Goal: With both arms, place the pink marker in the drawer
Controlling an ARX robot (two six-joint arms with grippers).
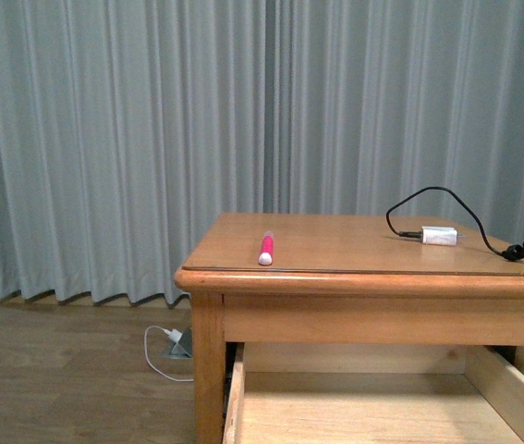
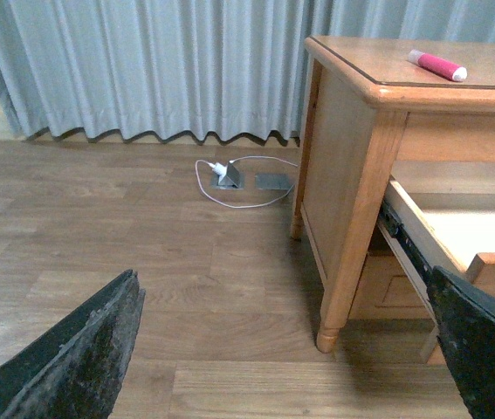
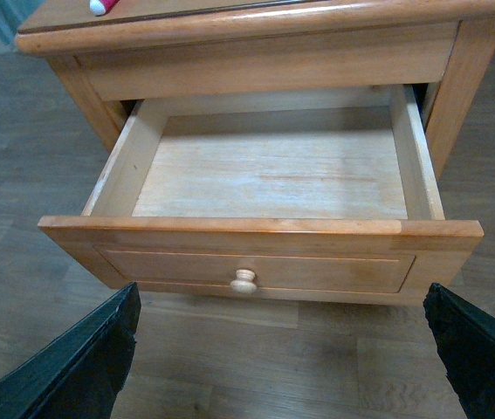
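Observation:
The pink marker point(image 1: 266, 248) lies on the wooden table top near its front left edge, white end toward me; it also shows in the left wrist view point(image 2: 436, 65) and barely in the right wrist view point(image 3: 101, 6). The drawer point(image 3: 264, 229) stands pulled open with a pale interior that holds nothing and a round knob point(image 3: 244, 280); its open inside shows in the front view point(image 1: 243, 388). My left gripper point(image 2: 286, 349) is open over the floor, left of the table. My right gripper point(image 3: 282, 349) is open in front of the drawer front.
A white adapter point(image 1: 439, 236) with a black cable point(image 1: 446, 199) lies on the table top at the right. A grey curtain point(image 1: 151, 120) hangs behind. A floor socket with a white cable point(image 2: 228, 177) sits on the wooden floor left of the table.

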